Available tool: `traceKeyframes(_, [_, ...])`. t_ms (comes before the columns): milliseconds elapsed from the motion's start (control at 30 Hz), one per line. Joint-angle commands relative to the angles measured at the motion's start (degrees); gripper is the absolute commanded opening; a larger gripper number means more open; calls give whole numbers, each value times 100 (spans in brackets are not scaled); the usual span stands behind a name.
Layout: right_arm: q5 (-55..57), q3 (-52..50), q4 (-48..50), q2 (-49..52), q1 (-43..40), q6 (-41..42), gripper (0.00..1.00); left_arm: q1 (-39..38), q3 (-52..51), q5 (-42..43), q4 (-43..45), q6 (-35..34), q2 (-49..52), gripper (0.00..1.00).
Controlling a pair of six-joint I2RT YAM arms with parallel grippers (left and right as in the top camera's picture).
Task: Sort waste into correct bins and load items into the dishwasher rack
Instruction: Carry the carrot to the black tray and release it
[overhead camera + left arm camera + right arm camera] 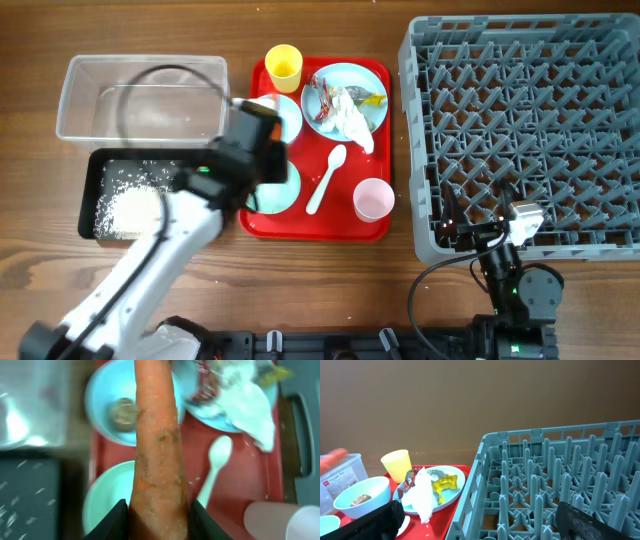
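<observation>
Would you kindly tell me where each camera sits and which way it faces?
Overhead: above the table, facing down on red tray and rack; left arm, right arm show.
Left wrist: behind the left gripper, looking down along the held carrot at the spoon; fingers show.
Right wrist: low over the rack, facing across it, with the tray at left; open right gripper at bottom.
Shared: yellow cup, overhead and right wrist.

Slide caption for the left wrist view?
Left gripper holds a carrot above the red tray; blue bowl, mint bowl and white spoon lie below.
</observation>
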Motion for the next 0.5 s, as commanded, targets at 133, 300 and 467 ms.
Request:
traceKeyframes(133, [-55,-7,26,-20,24,-74,100,2428,98,-59,-1333,-793,-883,23])
traceKeyframes(300, [-55,-7,26,-20,24,-74,100,3869,50,-57,-1550,-1403,-837,17])
traceKeyframes(467, [-55,-7,26,-20,24,-72,100,4516,-732,203,-876,-1672,-719,16])
